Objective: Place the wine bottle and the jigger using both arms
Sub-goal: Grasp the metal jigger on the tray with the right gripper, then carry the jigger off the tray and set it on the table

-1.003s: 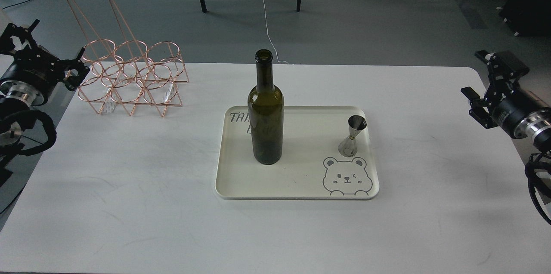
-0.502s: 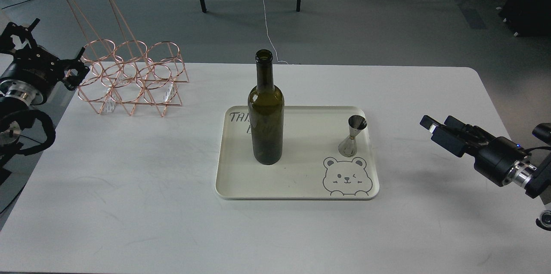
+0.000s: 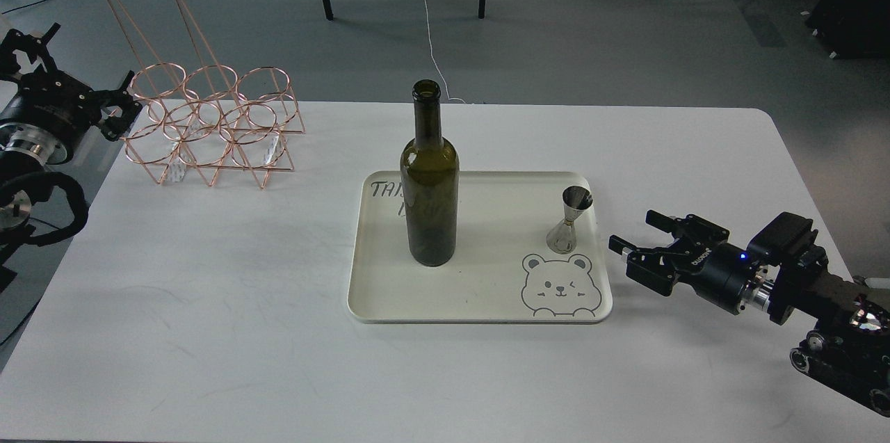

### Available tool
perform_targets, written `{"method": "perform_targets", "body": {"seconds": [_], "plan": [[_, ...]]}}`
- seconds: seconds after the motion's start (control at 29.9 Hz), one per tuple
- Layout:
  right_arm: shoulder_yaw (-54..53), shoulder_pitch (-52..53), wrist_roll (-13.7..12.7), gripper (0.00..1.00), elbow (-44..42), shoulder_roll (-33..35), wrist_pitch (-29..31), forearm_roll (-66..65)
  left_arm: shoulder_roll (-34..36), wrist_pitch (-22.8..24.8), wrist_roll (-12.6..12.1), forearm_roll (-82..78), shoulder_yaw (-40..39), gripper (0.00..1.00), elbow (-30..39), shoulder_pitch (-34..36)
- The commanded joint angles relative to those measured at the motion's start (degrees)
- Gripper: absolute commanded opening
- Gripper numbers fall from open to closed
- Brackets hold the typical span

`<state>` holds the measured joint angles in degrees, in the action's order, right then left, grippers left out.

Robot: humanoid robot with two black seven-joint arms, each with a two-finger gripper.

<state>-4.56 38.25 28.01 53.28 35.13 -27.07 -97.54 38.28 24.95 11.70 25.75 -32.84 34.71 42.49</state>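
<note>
The dark olive-green wine bottle (image 3: 429,179) stands upright on the left part of a cream tray (image 3: 480,290). The small silver jigger (image 3: 569,219) stands upright near the tray's right edge, above a bear drawing. My right gripper (image 3: 634,231) is open and empty, low over the table just right of the tray, its fingers pointing left toward the jigger. My left gripper (image 3: 115,111) is at the far left edge beside the wire rack, empty; its fingers look spread apart.
A copper wire bottle rack (image 3: 208,126) with a tall handle stands on the table's back left. The white table (image 3: 208,304) lies bare in front of and left of the tray. Chair legs and cables are on the floor behind.
My right arm has swung down and leftward from the table's right edge to just right of the tray. The left arm has barely shifted. Bottle and jigger have not moved.
</note>
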Motion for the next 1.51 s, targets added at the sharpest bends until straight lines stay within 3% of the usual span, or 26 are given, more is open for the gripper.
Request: {"method": "perform_targets", "body": {"seconds": [0.0, 0.33, 0.54, 0.7, 1.0, 1.24, 1.47], "plan": [[3.93, 3.76, -0.01, 0.6, -3.0, -3.39, -0.44, -0.11, 0.74, 0.27, 0.07, 0.0, 0.05, 0.98, 0.01, 0.14], [5.44, 5.35, -0.01, 0.51, -5.2, -7.97, -0.44, -0.11, 3.29, 0.54, 0.07, 0.0, -0.03, 0.98, 0.01, 0.05], [5.52, 5.35, -0.01, 0.28, -5.9, -8.59, -0.44, -0.11, 3.29, 0.45, 0.07, 0.0, -0.12, 0.98, 0.01, 0.14], [5.52, 5.87, -0.01, 0.02, -6.87, -8.59, -0.7, -0.02, 3.29, 0.45, 0.16, 0.0, -0.21, 0.98, 0.01, 0.14], [5.0, 7.45, -0.01, 0.01, -5.99, -7.54, -0.93, 0.33, 3.38, 0.45, 0.16, 0.0, -0.21, 0.98, 0.01, 0.23], [-0.88, 6.23, -0.01, 0.01, -4.23, 1.42, -0.93, 0.68, 3.64, 0.45, 0.16, 0.09, -0.21, 0.98, 0.01, 0.23], [-2.3, -0.97, -0.01, 0.01, -5.46, 5.38, -0.93, 6.83, 3.73, 0.45, 0.07, 0.0, -0.21, 0.98, 0.09, 0.23]]}}
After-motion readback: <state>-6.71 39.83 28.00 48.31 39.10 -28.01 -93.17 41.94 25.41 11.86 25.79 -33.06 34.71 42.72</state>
